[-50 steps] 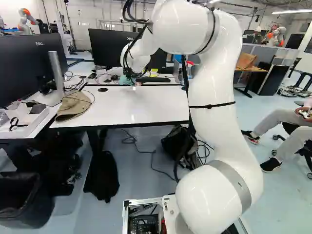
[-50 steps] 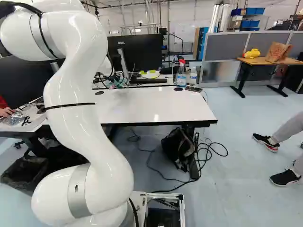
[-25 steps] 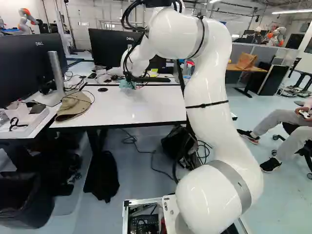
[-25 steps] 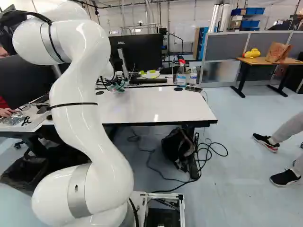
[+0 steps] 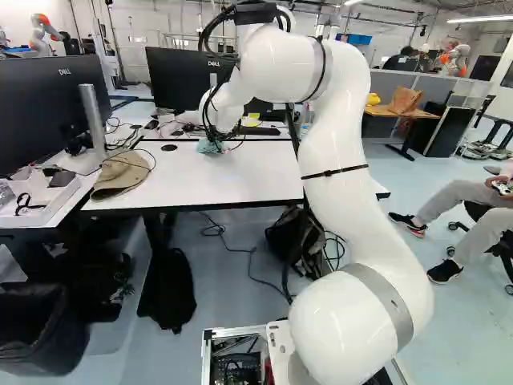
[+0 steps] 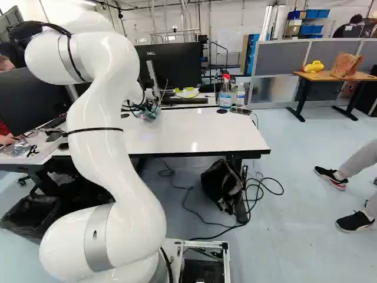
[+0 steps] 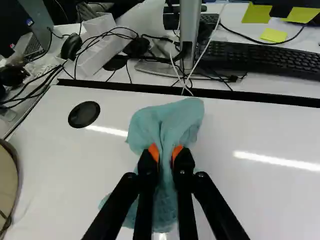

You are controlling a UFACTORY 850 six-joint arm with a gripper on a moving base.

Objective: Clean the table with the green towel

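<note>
Arm (image 5: pixel 341 172) leans abt 11:30 from base jt in L base view, elbow high, wrist angled down; gripper (image 5: pixel 222 132) low nr table's (image 5: pixel 188 180) far edge. Jaws clamped on towel (image 7: pixel 167 117), bunched btwn pads. Blk round cover (image 7: pixel 84 114) at gripper's 10 o'clock.

Green towel (image 7: pixel 165 120) (pinched, crumpled) touches the white table (image 7: pixel 260 132)

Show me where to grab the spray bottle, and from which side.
Probably by the spray bottle's body, below its red top, coming level from the near side of the table: it stands upright, facing open tabletop, with another bottle close beside it.
</note>
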